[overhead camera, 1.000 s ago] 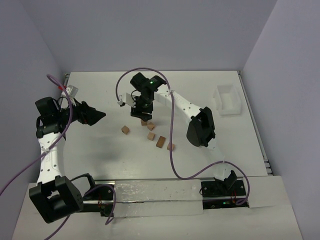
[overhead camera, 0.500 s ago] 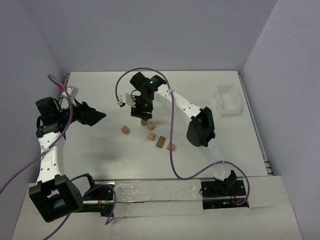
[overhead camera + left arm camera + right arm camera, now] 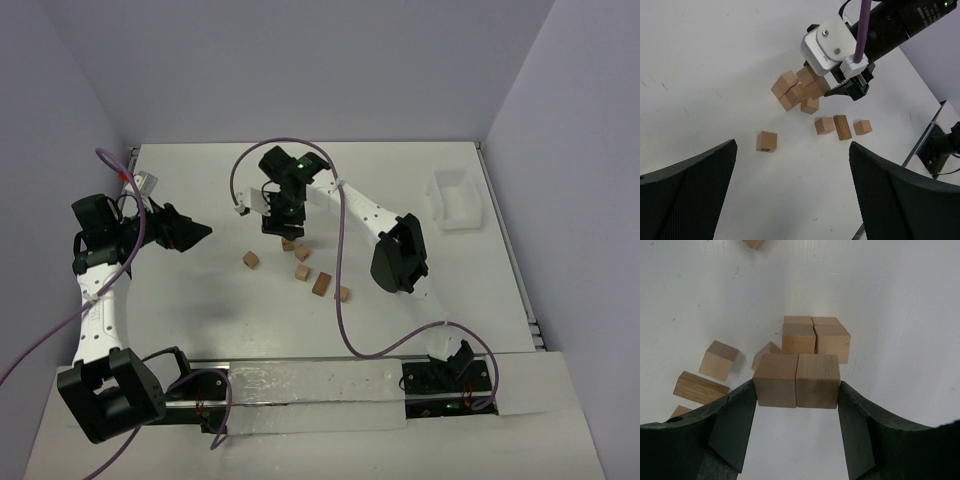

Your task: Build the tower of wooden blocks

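Tally: wood blocks (image 3: 766, 141), nine at least.
Five lie singly, two held side by side, tight clump beneath of two or more, count unclear; one white bin (image 3: 436, 192); left arm (image 3: 98, 310), right arm (image 3: 365, 210).

In the centre of the top view, the right gripper (image 3: 286, 232) and its arm stood over the clustered wood blocks (image 3: 800, 93), barring approach from above and from the right. Loose ones strewed the table (image 3: 200, 300) just below; its lower left lay open. A white bin (image 3: 455, 200) sat well apart, upper right.
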